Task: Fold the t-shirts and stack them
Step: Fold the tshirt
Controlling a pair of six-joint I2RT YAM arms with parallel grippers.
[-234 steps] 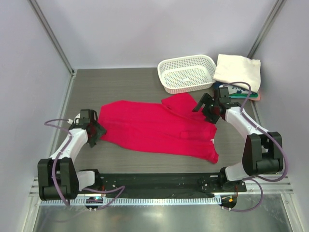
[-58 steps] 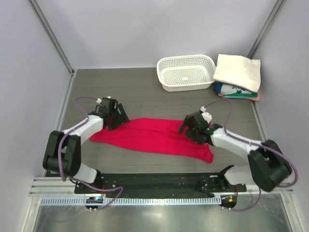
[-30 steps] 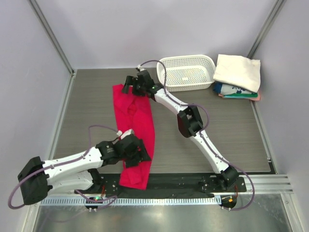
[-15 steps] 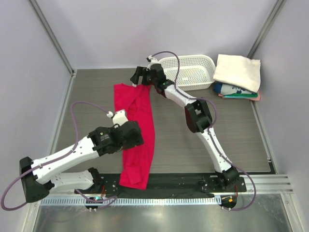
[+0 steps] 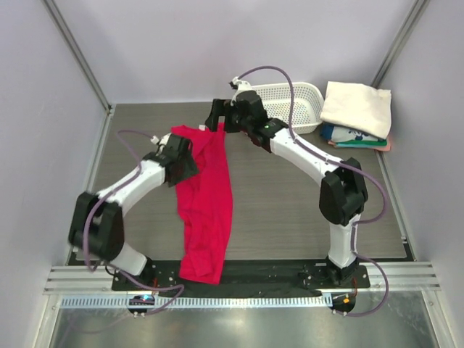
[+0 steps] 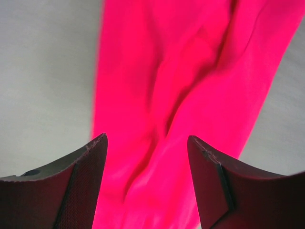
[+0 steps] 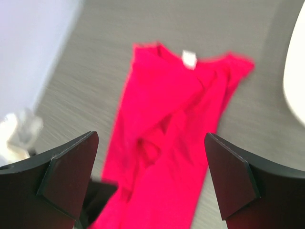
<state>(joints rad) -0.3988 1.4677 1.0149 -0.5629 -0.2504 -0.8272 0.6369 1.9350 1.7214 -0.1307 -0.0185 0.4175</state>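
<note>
The crimson-red t-shirt [image 5: 206,203] lies folded into a long narrow strip, running from the far left-centre down to the near edge. My left gripper [image 5: 184,162] is open over the strip's upper left; in the left wrist view [image 6: 145,138] red cloth [image 6: 190,71] lies below the spread jaws. My right gripper [image 5: 217,120] is open above the strip's far end; the right wrist view [image 7: 151,136] shows the collar with its white tag [image 7: 189,58]. The cream-white shirt [image 5: 357,107] tops a stack with a teal-printed shirt [image 5: 354,138] and a pink one [image 5: 388,145].
A white perforated basket [image 5: 284,109] stands at the back, just right of my right gripper. The folded stack sits at the back right corner. A black strip runs along the near edge, under the shirt's lower end [image 5: 200,270].
My left gripper has moved from the strip's middle up to its upper left. My right arm has swung its elbow to the right, its gripper staying over the far end. The shirt stays put.
</note>
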